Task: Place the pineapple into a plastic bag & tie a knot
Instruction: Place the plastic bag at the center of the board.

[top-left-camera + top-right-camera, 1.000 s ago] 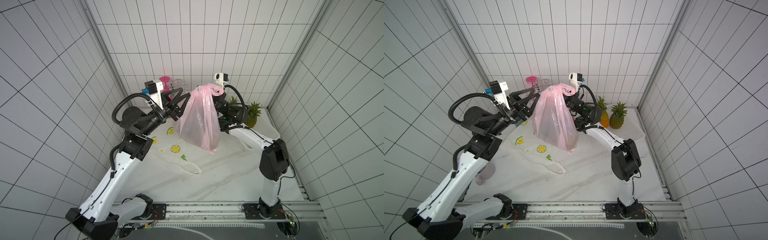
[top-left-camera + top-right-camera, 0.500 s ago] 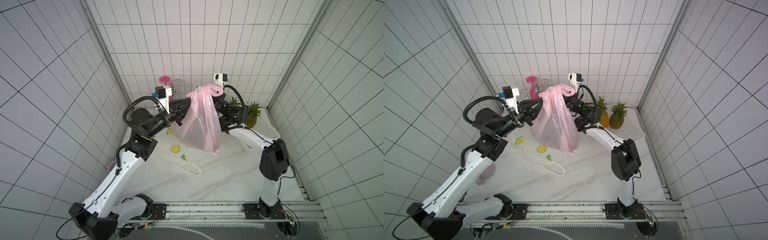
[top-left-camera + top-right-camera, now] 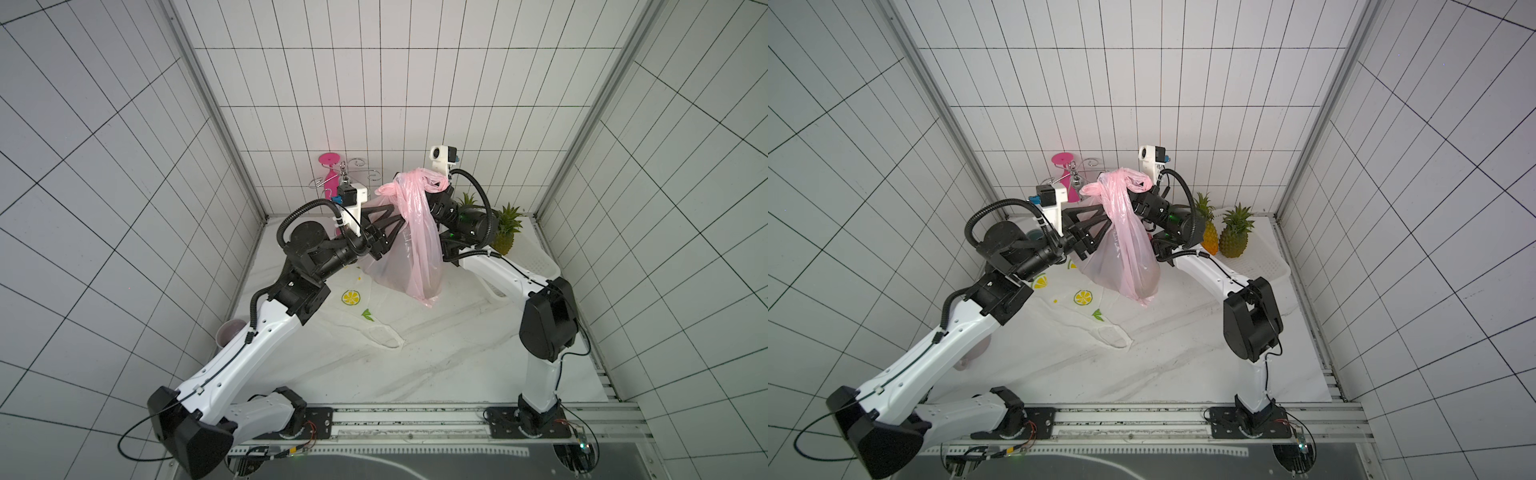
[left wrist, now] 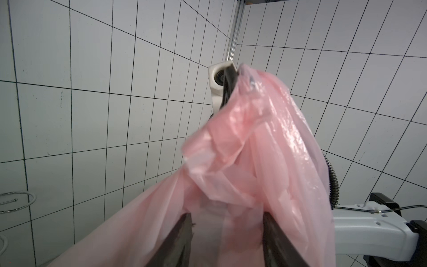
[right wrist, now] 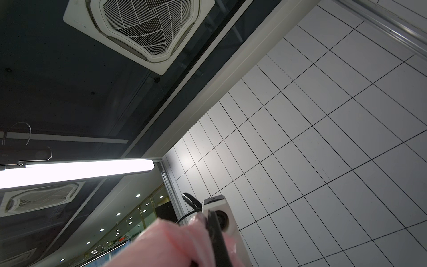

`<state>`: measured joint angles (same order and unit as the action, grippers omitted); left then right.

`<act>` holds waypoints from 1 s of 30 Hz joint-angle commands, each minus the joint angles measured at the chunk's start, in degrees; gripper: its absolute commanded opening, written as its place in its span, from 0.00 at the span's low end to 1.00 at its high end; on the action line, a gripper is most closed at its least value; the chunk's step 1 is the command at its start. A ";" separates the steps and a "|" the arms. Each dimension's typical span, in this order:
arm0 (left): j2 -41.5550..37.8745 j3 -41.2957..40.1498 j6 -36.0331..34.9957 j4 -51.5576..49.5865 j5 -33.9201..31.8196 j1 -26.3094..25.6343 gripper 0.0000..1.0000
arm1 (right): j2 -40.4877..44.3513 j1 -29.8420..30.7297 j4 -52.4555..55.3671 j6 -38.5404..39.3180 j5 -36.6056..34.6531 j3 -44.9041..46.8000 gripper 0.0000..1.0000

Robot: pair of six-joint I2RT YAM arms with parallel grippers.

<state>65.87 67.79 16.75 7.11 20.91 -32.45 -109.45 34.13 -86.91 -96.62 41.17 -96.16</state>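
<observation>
The bag [image 3: 415,249] hangs with its bunched top clenched in the right pincer [image 3: 437,188]. A dark shape low inside it seems to be the pineapple [image 3: 1144,276]. The left pincer [image 4: 226,217] stands released, its jaws open at the bag's left side, below the neck. The tying seems not yet done.

Robot lab cell, tiled walls [image 3: 374,62], rail-mounted arms [image 3: 257,345], ceiling air-conditioner [image 5: 147,30], strip light [image 5: 76,171]
</observation>
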 commanded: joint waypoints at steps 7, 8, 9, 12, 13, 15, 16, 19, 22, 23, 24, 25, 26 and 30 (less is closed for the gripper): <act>-8.23 -9.12 -1.78 -6.82 -2.64 -0.82 0.56 | 2.23 -0.06 -17.41 -2.71 -3.90 -9.00 0.00; -9.12 -9.78 -1.77 -7.15 -2.92 -0.86 0.56 | 2.01 -0.15 -17.41 -2.80 -3.83 -9.25 0.00; -9.93 -10.24 -1.68 -7.42 -3.29 -0.86 0.57 | 1.92 -0.20 -17.41 -2.86 -3.81 -9.53 0.00; -12.18 -11.01 -2.11 -9.33 -3.51 -0.84 0.57 | 1.52 -0.18 -17.07 -2.96 -3.81 -10.37 0.00; -13.01 -10.94 -2.61 -10.87 -3.71 -0.86 0.57 | 1.42 -0.27 -17.06 -2.96 -3.73 -10.62 0.00; -15.09 -10.59 -3.76 -13.74 -4.80 -0.73 0.57 | 1.34 -0.25 -16.99 -3.18 -3.48 -10.80 0.00; -16.36 -10.24 -4.40 -15.27 -5.44 -0.48 0.56 | 1.35 -0.37 -17.00 -3.30 -3.31 -10.82 0.00; -18.69 -7.61 -5.07 -19.49 -5.24 2.46 0.48 | 1.63 -0.46 -17.19 -3.32 -3.13 -10.30 0.00; -18.88 -4.16 -4.23 -20.12 -1.31 8.73 0.48 | 1.84 -0.44 -17.45 -3.72 -2.85 -10.03 0.00; -18.44 -2.83 -3.35 -19.45 0.77 10.83 0.48 | 1.87 -0.45 -17.57 -3.81 -2.64 -9.87 0.00; -17.62 -1.49 -1.93 -18.11 3.24 13.00 0.50 | 2.03 -0.46 -17.59 -3.78 -2.54 -9.59 0.00; -16.56 -0.14 -0.25 -16.48 5.53 14.59 0.52 | 2.19 -0.43 -17.59 -3.68 -2.35 -9.34 0.00; -15.36 1.60 0.95 -15.53 6.75 15.42 0.53 | 2.37 -0.41 -17.59 -3.67 -2.32 -9.10 0.00; -10.21 6.74 3.26 -11.37 10.32 15.66 0.53 | 2.66 -0.40 -17.37 -3.52 -2.07 -8.96 0.00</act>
<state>53.19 72.31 17.21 -7.57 26.09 -17.08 -109.78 34.11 -87.05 -97.03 42.44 -98.19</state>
